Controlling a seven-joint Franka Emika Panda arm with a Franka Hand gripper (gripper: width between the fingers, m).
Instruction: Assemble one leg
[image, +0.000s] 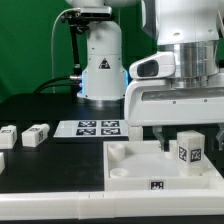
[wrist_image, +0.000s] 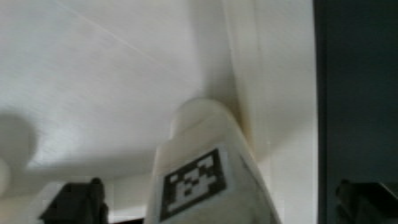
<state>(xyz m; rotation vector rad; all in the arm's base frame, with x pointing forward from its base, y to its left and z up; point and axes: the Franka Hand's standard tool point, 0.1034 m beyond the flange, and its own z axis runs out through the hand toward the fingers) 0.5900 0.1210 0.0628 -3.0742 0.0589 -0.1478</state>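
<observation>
The leg (image: 188, 151), a stubby white block with a marker tag on its face, stands upright on the large white square piece (image: 135, 170) near the exterior view's right. My gripper (image: 186, 136) hangs right over it. In the wrist view the leg (wrist_image: 210, 160) rises between my two dark fingertips (wrist_image: 75, 203), which stand wide apart with a gap on each side of it. The gripper (wrist_image: 221, 206) is open and holds nothing. The square piece (wrist_image: 107, 80) fills the space behind the leg. The leg's foot is hidden, so I cannot tell how it sits in the piece.
Two more loose legs (image: 37, 135) (image: 8, 133) lie on the black table at the exterior view's left, with another white part (image: 2, 160) at the edge. The marker board (image: 98, 127) lies behind the square piece. The robot base (image: 100, 60) stands at the back.
</observation>
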